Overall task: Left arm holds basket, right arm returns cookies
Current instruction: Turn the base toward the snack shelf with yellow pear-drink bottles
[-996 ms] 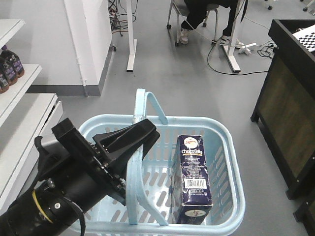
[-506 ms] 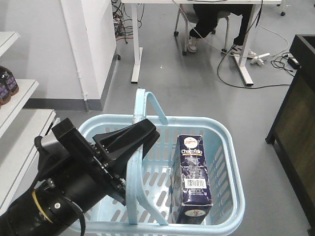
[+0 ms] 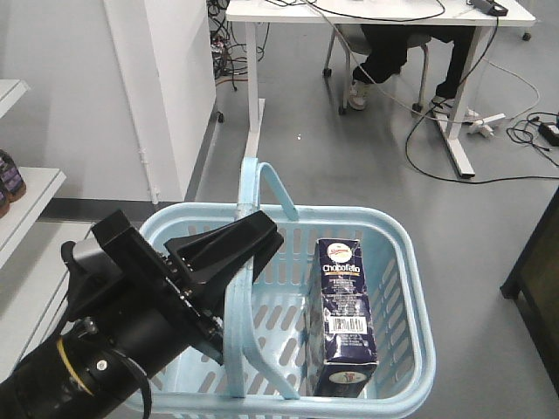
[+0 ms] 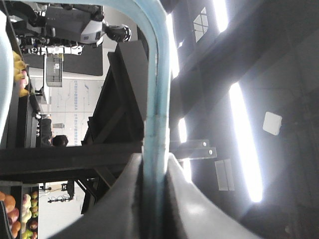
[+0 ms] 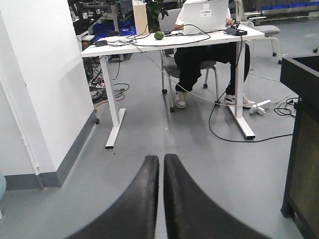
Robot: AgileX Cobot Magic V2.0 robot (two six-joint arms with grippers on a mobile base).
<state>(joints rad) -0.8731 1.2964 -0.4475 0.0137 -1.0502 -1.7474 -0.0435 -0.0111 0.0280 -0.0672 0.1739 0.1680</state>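
- Light-blue basket (image 3: 417,301) sat at the lower centre of the front view, one arched handle (image 3: 236,340) clamped between the fingers of the left gripper (image 3: 255,243).
- Navy "Chocofello" cookies carton (image 3: 345,301) lay inside the basket, in its right half.
- Right gripper (image 5: 161,167) hung over grey floor (image 5: 199,164), fingers pressed together.

White desk (image 3: 349,12) now in view; dark cabinet (image 3: 540,279) nearly gone
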